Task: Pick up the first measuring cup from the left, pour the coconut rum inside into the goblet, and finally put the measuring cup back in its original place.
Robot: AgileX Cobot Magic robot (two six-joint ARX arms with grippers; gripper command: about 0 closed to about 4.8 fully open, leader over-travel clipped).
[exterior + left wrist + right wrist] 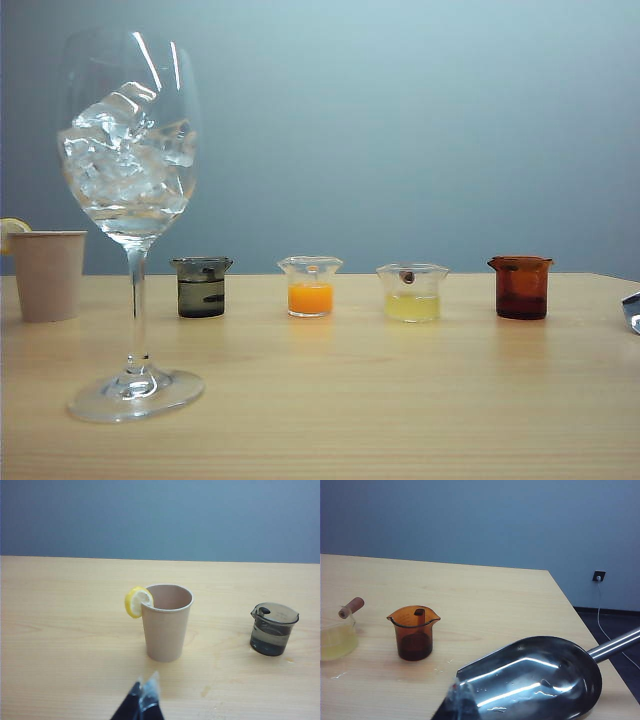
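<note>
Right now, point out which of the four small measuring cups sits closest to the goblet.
The smoky dark-grey measuring cup, leftmost in the row, just right of the goblet stem. The orange-filled, pale-yellow and amber-brown cups stand farther right.

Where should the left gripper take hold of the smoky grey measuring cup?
Probably around the straight wall of the grey measuring cup, below its flared rim, coming level from the front. It stands upright, apart from the paper cup.
</note>
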